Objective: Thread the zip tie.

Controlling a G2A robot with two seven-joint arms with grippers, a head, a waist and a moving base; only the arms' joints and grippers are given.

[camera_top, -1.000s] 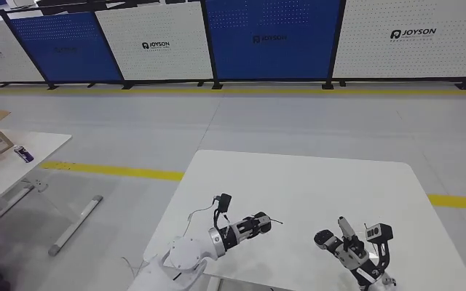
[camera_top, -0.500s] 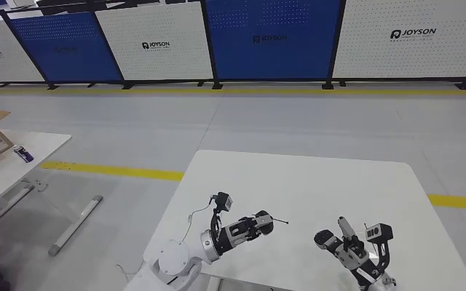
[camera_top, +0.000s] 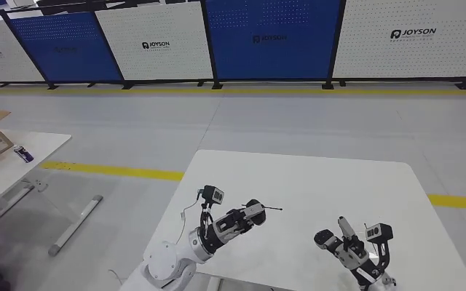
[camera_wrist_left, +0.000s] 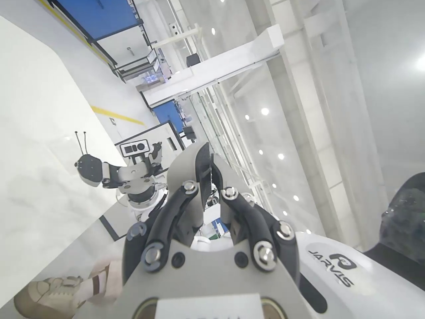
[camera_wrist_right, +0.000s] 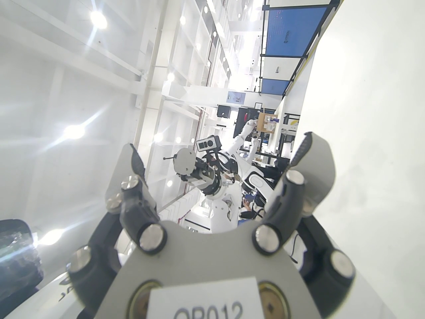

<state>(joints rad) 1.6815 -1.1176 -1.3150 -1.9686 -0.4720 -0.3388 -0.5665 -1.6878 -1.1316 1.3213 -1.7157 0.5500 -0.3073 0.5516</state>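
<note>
The left gripper (camera_top: 256,210) is being held over the left part of the table (camera_top: 306,174), its fingers (camera_wrist_left: 189,167) pressed together and pinching the zip tie (camera_top: 272,209), whose thin black tail is sticking out toward the middle. White table is lying between the two grippers. Well apart to the right, the right gripper (camera_top: 331,231) is being held toward the robot-side edge, its fingers (camera_wrist_right: 315,157) spread.

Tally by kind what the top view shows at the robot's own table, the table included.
Zip tie: 1
Grippers: 2 (left gripper, right gripper)
Table: 1
Total: 4
</note>
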